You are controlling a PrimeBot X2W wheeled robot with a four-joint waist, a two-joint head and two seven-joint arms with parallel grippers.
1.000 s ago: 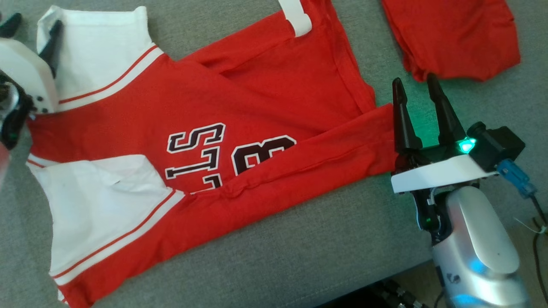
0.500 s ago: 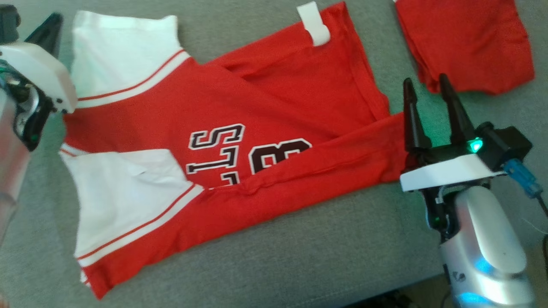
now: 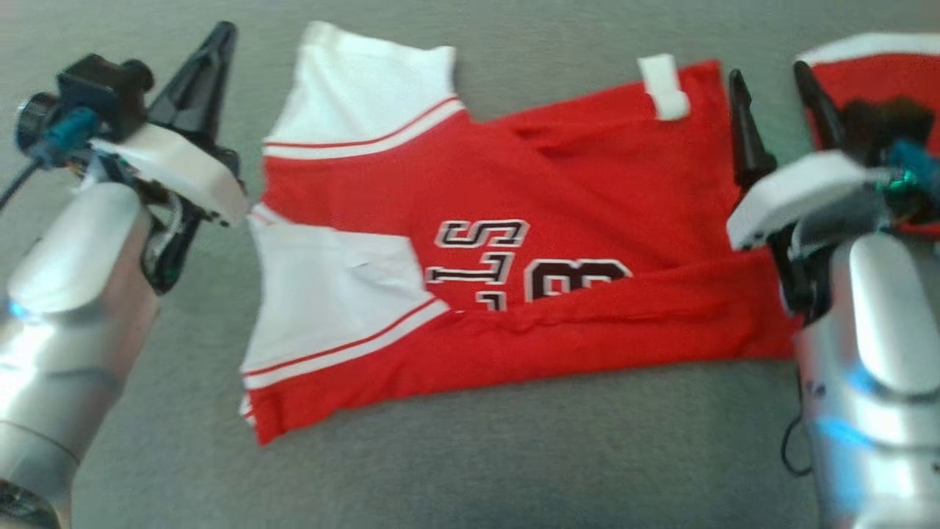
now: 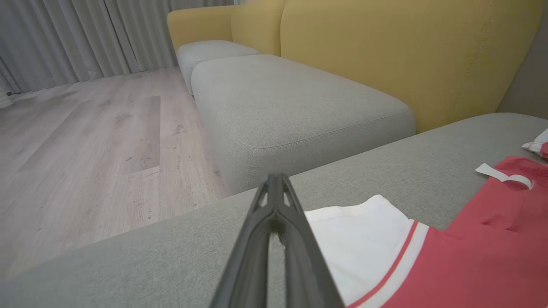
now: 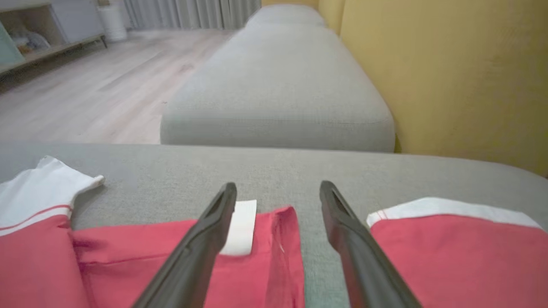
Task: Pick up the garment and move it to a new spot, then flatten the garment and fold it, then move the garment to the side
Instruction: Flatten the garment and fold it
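Head view: a grey sofa cushion (image 3: pixel 514 455) carries a red-and-white jersey (image 3: pixel 587 184) lying flat across its middle, white sleeves to the left, its lower edge folded up over the dark lettering. A second red garment (image 3: pixel 874 77) lies apart at the upper right. The left gripper (image 3: pixel 220 37) hovers just left of the upper white sleeve, fingers pressed together and holding nothing. The right gripper (image 3: pixel 767 73) stands at the jersey's right end, between the two garments, fingers spread wide and empty. A small white tag (image 3: pixel 664 87) lies on the jersey's top edge.
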